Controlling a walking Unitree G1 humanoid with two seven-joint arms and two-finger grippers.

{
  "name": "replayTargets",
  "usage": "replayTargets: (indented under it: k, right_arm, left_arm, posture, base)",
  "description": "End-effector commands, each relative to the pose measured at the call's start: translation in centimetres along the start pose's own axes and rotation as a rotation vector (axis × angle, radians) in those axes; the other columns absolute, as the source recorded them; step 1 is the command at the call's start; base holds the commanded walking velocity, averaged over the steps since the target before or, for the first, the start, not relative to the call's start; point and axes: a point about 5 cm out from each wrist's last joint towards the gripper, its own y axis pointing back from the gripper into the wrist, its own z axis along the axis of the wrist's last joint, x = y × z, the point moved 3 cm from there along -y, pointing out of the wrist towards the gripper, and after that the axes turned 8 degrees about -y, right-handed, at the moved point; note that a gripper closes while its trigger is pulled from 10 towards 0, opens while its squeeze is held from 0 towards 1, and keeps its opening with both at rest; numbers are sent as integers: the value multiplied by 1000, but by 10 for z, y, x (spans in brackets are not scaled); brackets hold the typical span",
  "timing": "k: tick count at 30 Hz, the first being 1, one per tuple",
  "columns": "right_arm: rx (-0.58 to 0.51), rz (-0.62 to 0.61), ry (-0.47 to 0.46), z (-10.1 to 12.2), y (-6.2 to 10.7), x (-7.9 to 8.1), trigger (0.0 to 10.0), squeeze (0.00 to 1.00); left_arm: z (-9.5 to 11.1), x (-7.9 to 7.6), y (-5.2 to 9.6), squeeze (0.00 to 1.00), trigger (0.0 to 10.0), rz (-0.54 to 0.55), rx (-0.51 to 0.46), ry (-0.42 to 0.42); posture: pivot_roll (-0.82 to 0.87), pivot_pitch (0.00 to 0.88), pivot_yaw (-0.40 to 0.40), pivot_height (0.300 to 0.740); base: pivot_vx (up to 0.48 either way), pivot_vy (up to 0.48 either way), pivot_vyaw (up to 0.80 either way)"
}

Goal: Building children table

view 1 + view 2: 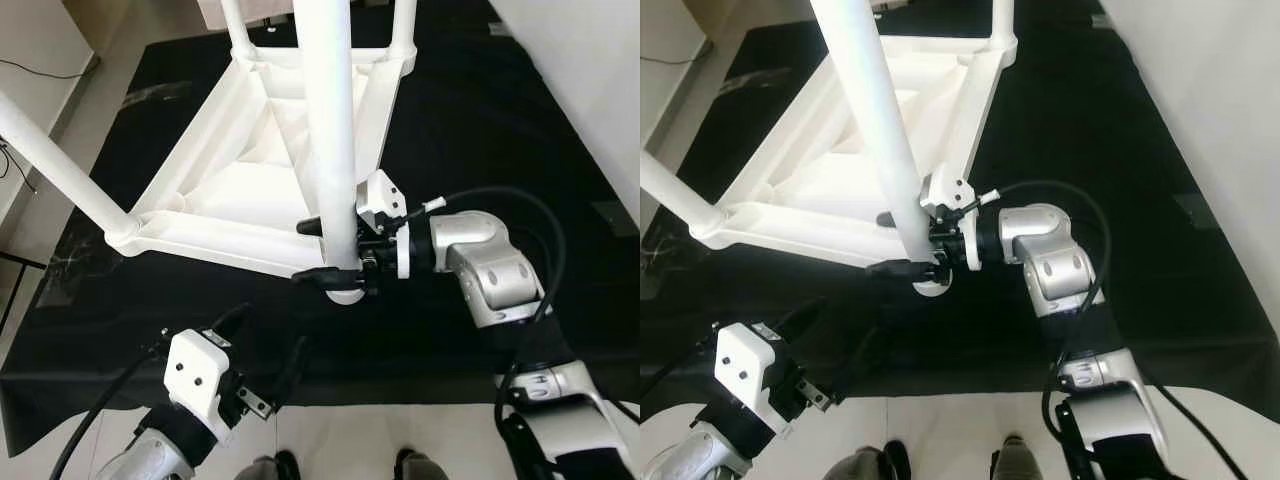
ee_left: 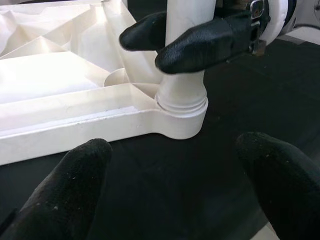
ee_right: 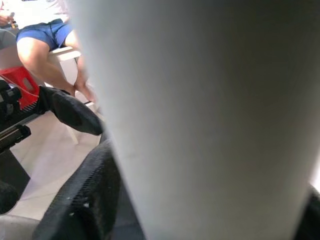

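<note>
While the right gripper (image 1: 335,252) pinches the white table leg (image 1: 330,130) above its corner socket (image 2: 181,120) at frame centre, probably to seat it, the left gripper (image 1: 275,385) waits spread, lower left.

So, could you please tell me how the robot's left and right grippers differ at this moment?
The right gripper is shut on the upright white plastic table leg just above its corner socket; the left gripper holds nothing, its jaws open. The right gripper reaches in sideways over the upturned white plastic tabletop; the left gripper hangs lower, over the black-covered table, pointing at that socket. Both have long black fingers.
</note>
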Motion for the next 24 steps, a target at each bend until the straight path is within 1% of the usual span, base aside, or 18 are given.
replayTargets:
  k: [1, 4, 5, 6, 8, 11, 12, 13, 14, 16, 17, 18, 19, 20, 21, 22, 23, 24]
  right_arm:
    - [-9, 77, -12, -2, -7, 7, 0, 0]
    - [-2, 22, -34, -12, 0, 6, 0, 0]
    - [6, -25, -39, -19, 4, 6, 0, 0]
    - [6, -25, -39, -19, 4, 6, 0, 0]
    - [5, -236, -105, -37, 6, 11, 0, 0]
    - [5, -236, -105, -37, 6, 11, 0, 0]
    - [26, -504, -144, -52, 5, 11, 0, 0]
    - [26, -504, -144, -52, 5, 11, 0, 0]
    - [66, -814, -206, -68, 14, 19, 0, 0]
    - [66, -814, -206, -68, 14, 19, 0, 0]
    - [79, -1013, -227, -72, 21, 30, 0, 0]
    - [79, -1013, -227, -72, 21, 30, 0, 0]
    - [71, -1080, -238, -69, 18, 33, 0, 0]
    - [71, -1080, -238, -69, 18, 33, 0, 0]
    - [45, -1044, -249, -63, 6, 33, 0, 0]
    - [45, -1044, -249, -63, 6, 33, 0, 0]
    - [14, -987, -257, -56, -8, 30, 2000, 0]
    - [1, -919, -240, -49, -19, 28, 10000, 0]
  left_arm:
    - [-2, -2, 3, 0, 10000, -3, 15, 1]
    - [-1, -4, 4, 0, 10000, -4, 15, 5]
    - [-1, -4, 4, 0, 10000, -4, 15, 7]
    - [-1, -4, 4, 0, 10000, -4, 15, 7]
    - [-1, -4, 5, 0, 10000, -4, 15, 9]
    - [-1, -4, 5, 0, 10000, -4, 15, 9]
    - [-1, -3, 6, 0, 10000, -4, 16, 10]
    - [-1, -3, 6, 0, 10000, -4, 16, 10]
    - [-1, -1, 6, 0, 10000, -6, 16, 9]
    - [-1, -1, 6, 0, 10000, -6, 16, 9]
    - [-1, 0, 5, 0, 10000, -11, 16, 7]
    - [-1, 0, 5, 0, 10000, -11, 16, 7]
    - [-1, 1, 4, 0, 10000, -16, 17, 6]
    - [-1, 1, 4, 0, 10000, -16, 17, 6]
    - [-2, 1, 3, 0, 10000, -21, 19, 2]
    - [-2, 1, 3, 0, 10000, -21, 19, 2]
    - [-3, 2, 3, 0, 10000, -18, 20, -2]
    - [-3, 3, 3, 0, 10000, -12, 20, -6]
  posture:
    - [-6, 266, 106, 740]
    - [-15, 269, 102, 740]
    - [-18, 271, 102, 740]
    - [-18, 271, 102, 740]
    - [-25, 279, 95, 740]
    - [-25, 279, 95, 740]
    - [-28, 284, 100, 740]
    - [-28, 284, 100, 740]
    - [-39, 293, 110, 740]
    - [-39, 293, 110, 740]
    - [-39, 296, 122, 740]
    - [-39, 296, 122, 740]
    - [-37, 280, 125, 740]
    - [-37, 280, 125, 740]
    - [-27, 275, 118, 740]
    - [-27, 275, 118, 740]
    - [-29, 273, 118, 740]
    - [-29, 274, 119, 740]
  base:
    - [0, 0, 0]
    - [0, 0, 0]
    - [0, 0, 0]
    - [0, 0, 0]
    - [0, 0, 0]
    - [0, 0, 0]
    - [0, 0, 0]
    - [0, 0, 0]
    - [0, 0, 0]
    - [0, 0, 0]
    - [0, 0, 0]
    - [0, 0, 0]
    - [0, 0, 0]
    - [0, 0, 0]
    - [0, 0, 0]
    - [0, 0, 0]
    - [0, 0, 0]
    - [0, 0, 0]
